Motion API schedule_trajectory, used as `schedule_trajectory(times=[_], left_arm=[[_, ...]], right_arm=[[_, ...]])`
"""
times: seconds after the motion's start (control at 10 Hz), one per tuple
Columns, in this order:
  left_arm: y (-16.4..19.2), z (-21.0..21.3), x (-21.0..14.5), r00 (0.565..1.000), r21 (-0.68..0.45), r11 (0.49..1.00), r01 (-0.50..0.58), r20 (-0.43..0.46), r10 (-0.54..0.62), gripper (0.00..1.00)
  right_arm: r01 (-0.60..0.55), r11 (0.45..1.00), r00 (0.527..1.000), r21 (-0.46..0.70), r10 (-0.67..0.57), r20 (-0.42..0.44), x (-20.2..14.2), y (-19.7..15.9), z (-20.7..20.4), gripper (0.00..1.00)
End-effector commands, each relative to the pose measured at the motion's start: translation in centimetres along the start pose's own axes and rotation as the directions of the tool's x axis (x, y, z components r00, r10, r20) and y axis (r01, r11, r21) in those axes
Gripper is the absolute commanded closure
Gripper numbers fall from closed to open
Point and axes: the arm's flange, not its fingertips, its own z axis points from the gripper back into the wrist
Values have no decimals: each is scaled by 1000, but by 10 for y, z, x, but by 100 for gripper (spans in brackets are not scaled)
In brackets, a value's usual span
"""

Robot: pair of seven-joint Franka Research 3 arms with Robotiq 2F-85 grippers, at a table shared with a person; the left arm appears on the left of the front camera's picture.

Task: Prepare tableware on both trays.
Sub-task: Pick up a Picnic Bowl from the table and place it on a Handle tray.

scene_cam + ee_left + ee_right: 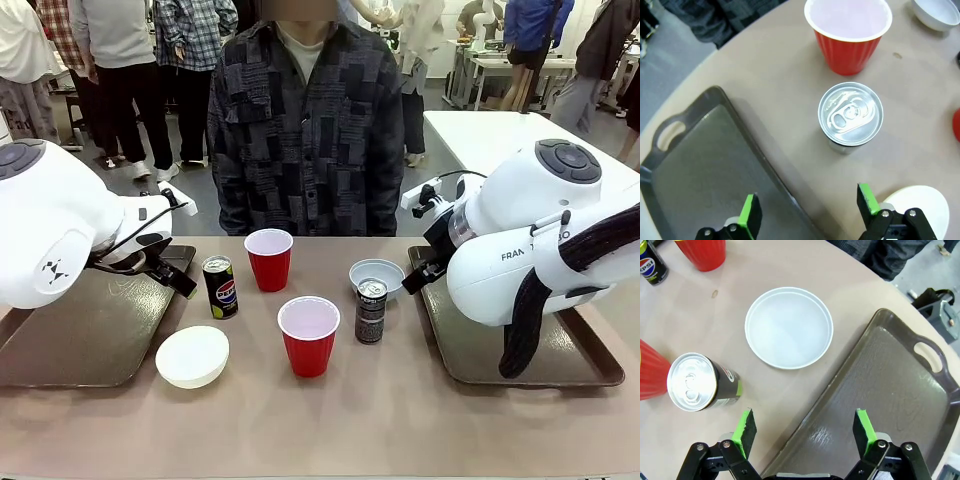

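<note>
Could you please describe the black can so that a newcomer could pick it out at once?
Find the brown tray on the robot's right. Just off its inner edge a pale bowl sits on the tabletop, and the black can stands right in front of it, towards the robot. The only other can, by the left tray, bears a Pepsi logo.

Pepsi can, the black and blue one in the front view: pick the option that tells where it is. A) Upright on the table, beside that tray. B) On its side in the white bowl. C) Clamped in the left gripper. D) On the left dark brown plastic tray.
A: the Pepsi can stands upright on the tan table, just off the rim of the left dark brown plastic tray.
</note>
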Motion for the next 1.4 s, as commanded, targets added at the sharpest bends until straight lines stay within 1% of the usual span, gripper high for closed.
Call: schedule_trajectory(times=[0.0,0.6,0.7,0.8,0.9,1.0,1.1,1.2,1.3], left_arm=[[0,0,0,1000,0,1000,0,0,0,0],[0,0,0,1000,0,1000,0,0,0,0],[-11,38,-11,998,-93,993,69,11,-68,0],[-19,77,-26,995,-117,988,103,12,-102,0],[-16,105,-40,992,-135,982,129,17,-128,0],[-14,124,-59,992,-154,980,128,1,-129,0],[-15,136,-80,988,-134,983,129,-62,-139,0],[-14,141,-91,986,-109,986,122,-97,-133,0],[-12,144,-99,985,-86,990,108,-123,-118,0]], right_arm=[[0,1000,1000,-1,0,2,0,0,1,0],[0,1000,1000,0,0,0,0,0,0,0],[-14,999,998,-48,11,-57,-7,8,20,0],[7,996,997,-85,-14,-82,-20,11,42,0],[32,996,992,-85,-42,-119,-37,13,66,0],[40,997,985,-71,-52,-164,-60,24,89,0],[63,997,975,-50,-72,-211,-88,40,112,0],[92,995,963,-41,-100,-249,-110,54,126,0],[94,995,959,-44,-103,-263,-129,72,136,0]])
